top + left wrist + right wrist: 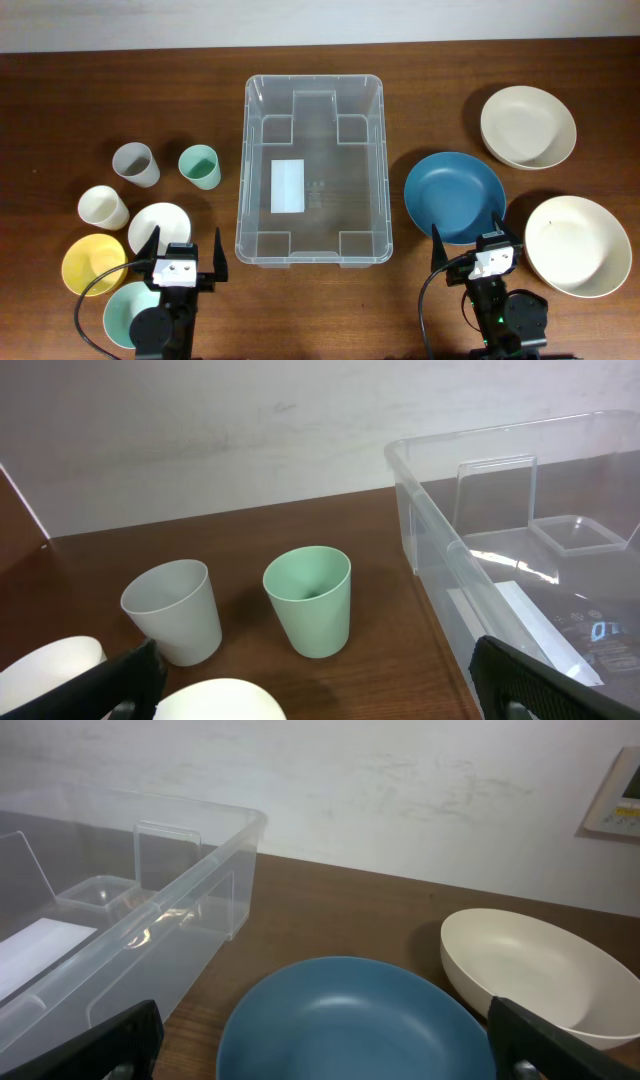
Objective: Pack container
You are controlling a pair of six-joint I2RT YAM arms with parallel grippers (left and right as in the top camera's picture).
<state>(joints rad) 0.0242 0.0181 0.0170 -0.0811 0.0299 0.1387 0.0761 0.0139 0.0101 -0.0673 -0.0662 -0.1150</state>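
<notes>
The clear plastic container (312, 170) stands empty at the table's middle, a white label on its bottom. It shows at the right of the left wrist view (520, 560) and at the left of the right wrist view (110, 910). My left gripper (185, 255) is open and empty at the front left, its fingers wide apart (320, 695) on the near side of a green cup (310, 600) and a grey cup (175, 610). My right gripper (470, 240) is open and empty at the front right, over the near edge of a blue plate (345, 1025).
Left of the container stand a grey cup (135, 164), a green cup (200, 166), a cream cup (103, 208), a white bowl (158, 228), a yellow bowl (92, 262) and a mint bowl (122, 312). To the right lie the blue plate (453, 195) and two cream bowls (527, 127) (578, 245).
</notes>
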